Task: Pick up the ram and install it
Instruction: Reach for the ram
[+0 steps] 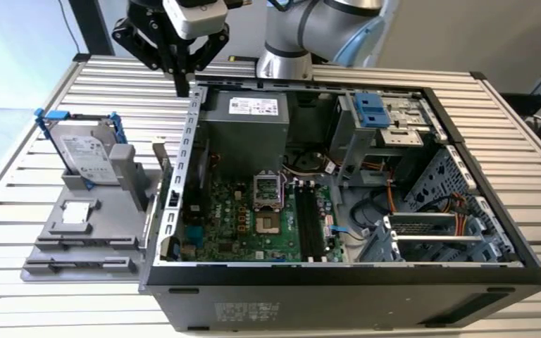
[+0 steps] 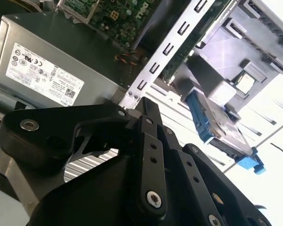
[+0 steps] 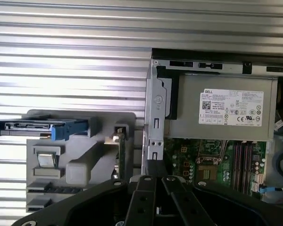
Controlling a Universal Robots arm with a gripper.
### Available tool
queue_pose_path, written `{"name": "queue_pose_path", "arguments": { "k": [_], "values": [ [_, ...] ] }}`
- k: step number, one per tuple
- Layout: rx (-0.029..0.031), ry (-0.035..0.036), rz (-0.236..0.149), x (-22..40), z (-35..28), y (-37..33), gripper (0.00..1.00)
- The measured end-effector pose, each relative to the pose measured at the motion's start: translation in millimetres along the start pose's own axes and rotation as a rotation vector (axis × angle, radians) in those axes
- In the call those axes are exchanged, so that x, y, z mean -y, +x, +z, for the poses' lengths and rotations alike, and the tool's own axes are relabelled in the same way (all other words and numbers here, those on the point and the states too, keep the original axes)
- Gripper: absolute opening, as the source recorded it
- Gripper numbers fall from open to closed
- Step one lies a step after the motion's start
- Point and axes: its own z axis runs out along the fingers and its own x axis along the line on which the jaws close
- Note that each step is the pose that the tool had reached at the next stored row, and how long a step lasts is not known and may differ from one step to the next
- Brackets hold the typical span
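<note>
The gripper (image 1: pixel 184 89), closed and empty, is pictured above the computer case's (image 1: pixel 346 273) rear corner; the ram (image 3: pixel 121 154) is seen upright in its grey holder (image 3: pixel 80 173).

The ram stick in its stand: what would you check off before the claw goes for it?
1. Ram standing upright in the grey holder: ok.
2. Claw lined up over the ram: not ok, it hangs by a corner of the case.
3. Claw open: not ok, shut.
4. Memory slots free: ok, they look empty.
5. Slot latches open: cannot tell.
</note>
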Motion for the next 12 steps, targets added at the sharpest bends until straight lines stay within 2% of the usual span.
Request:
{"name": "queue_pose_path", "arguments": {
  "k": [12],
  "values": [
    [-0.0004, -0.0002, -0.008, -0.8, -0.5, 29.7, 0.00]
  ]
}}
